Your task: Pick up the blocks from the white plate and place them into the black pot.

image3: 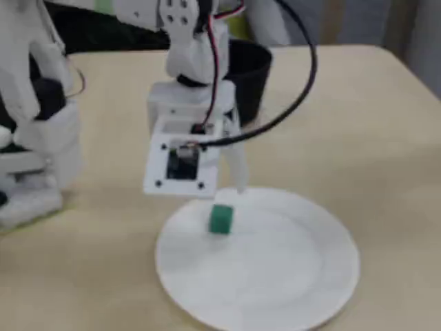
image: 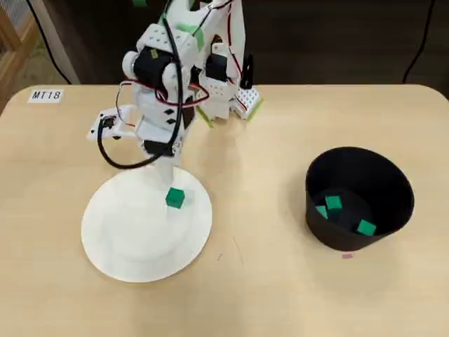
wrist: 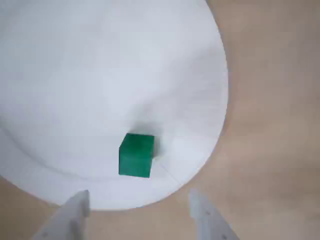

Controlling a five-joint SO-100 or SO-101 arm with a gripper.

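**One block on the plate, three in the pot**

You have the gripper (wrist: 137, 210) hanging over the plate's (image: 126, 246) rim with its jaws released; in the wrist view both fingertips (wrist: 75, 207) show pale and spread, and nothing sits between them. The last block (image: 175, 198) lies on the plate just ahead of the tips, apart from them, near the plate's edge that faces the table's far side in the overhead view.

Count four green blocks in all: one on the plate, three inside the pot (image: 393, 186). Those three (image: 334, 203) lie on the pot's floor, two close together and one a little apart.

The pot stands toward the table's right edge in the overhead view, well apart from the plate, with bare tabletop (image: 266, 281) between them. The arm's base (image: 224, 91) sits at the far edge, and a black cable (image: 116, 158) loops off the wrist above the plate's far rim. A small label (image: 46, 95) lies near the far left corner, and a tiny pink speck (image: 346, 255) rests just beside the pot.
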